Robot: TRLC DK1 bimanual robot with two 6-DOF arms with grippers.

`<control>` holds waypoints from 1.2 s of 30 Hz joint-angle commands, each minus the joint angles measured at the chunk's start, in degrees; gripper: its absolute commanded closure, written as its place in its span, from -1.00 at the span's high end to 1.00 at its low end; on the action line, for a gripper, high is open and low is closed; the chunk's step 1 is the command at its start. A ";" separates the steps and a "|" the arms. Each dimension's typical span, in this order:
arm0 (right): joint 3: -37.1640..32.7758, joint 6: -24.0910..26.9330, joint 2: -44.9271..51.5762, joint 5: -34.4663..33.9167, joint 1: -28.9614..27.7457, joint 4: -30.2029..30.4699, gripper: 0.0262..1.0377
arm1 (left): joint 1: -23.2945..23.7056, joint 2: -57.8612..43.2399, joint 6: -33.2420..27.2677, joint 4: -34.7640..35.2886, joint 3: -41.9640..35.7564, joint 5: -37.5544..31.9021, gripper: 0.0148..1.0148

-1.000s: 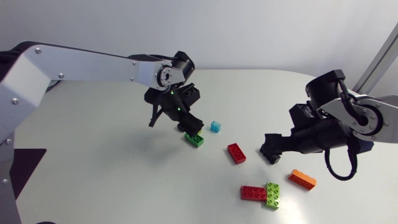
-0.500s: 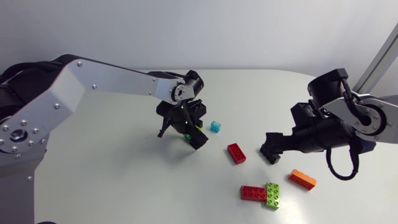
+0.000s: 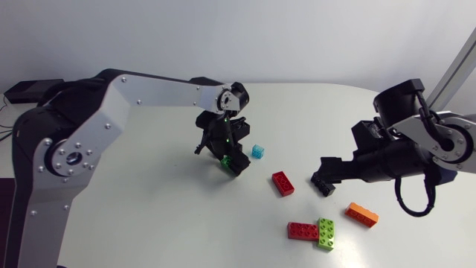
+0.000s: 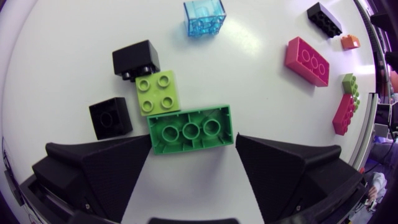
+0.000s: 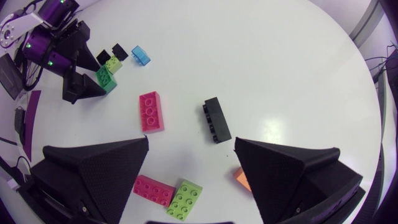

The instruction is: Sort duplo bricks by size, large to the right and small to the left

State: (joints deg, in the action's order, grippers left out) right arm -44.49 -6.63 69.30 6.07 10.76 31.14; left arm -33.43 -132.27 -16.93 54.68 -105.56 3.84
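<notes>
A green long brick [image 4: 191, 129] lies studs-down between the fingers of my left gripper [image 4: 193, 148], which is open; one fingertip touches its end, the other stands a hair off. In the head view the left gripper [image 3: 227, 152] hangs over this brick at mid-table. Just ahead of it lie a lime small brick [image 4: 158, 92] and two black small bricks [image 4: 135, 59] [image 4: 111, 117]. A clear blue small brick [image 3: 258, 151] sits to the right. My right gripper [image 5: 191, 149] is open, with a black long brick [image 5: 217, 119] on the table just ahead of its fingers.
A red long brick [image 3: 282, 182] lies between the two grippers. Nearer the front edge are another red brick [image 3: 303, 231], a lime long brick [image 3: 326, 233] touching it, and an orange brick [image 3: 361, 214].
My left arm has shifted right and come down over the green brick, with its fingers drawing in a little. The right arm has barely moved.
</notes>
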 commanded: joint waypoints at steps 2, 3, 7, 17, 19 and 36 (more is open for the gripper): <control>-0.33 -1.19 -1.18 0.26 -0.31 1.12 0.92 | -0.06 -4.40 -1.18 5.44 -6.33 -0.14 0.79; -0.33 -1.28 -1.45 0.35 -0.31 1.38 0.92 | -0.06 -5.46 -1.18 7.38 -8.17 -0.14 0.76; 0.81 -1.45 -2.94 0.35 -0.22 1.38 0.92 | -0.23 -8.80 -0.74 9.92 -11.51 -0.06 -0.20; 1.60 -1.19 -2.15 0.35 -0.48 0.68 0.92 | -3.04 -5.11 -1.53 7.99 -9.67 1.17 -0.32; 1.69 -1.10 -2.15 0.35 -0.66 0.42 0.92 | -4.80 -4.14 -1.62 7.99 -9.31 1.88 -0.31; 1.60 0.83 -2.06 1.05 -4.35 0.07 0.92 | -14.21 2.80 -0.39 0.61 -4.13 3.20 0.96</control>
State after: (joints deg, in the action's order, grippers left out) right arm -44.36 -6.39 66.96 6.94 6.74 31.38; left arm -53.56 -132.42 -19.31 56.10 -110.89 8.40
